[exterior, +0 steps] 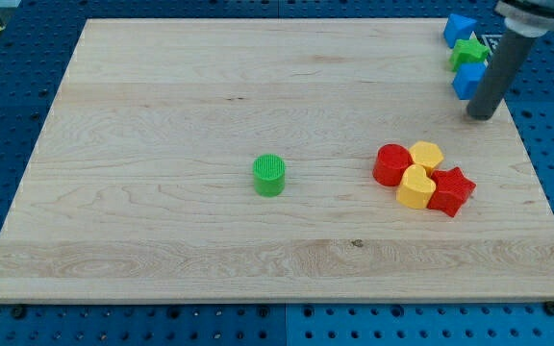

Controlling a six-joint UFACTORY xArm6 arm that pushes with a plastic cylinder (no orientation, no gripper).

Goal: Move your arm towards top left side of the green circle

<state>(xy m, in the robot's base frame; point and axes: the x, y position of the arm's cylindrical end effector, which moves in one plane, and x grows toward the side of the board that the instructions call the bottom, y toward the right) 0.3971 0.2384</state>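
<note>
The green circle stands alone near the middle of the wooden board. My tip is at the view's upper right, far to the right of and above the green circle. It rests just below and right of a blue block.
A blue block, a green star and the lower blue block stack along the top right edge. A red circle, a yellow hexagon, a yellow heart and a red star cluster at right.
</note>
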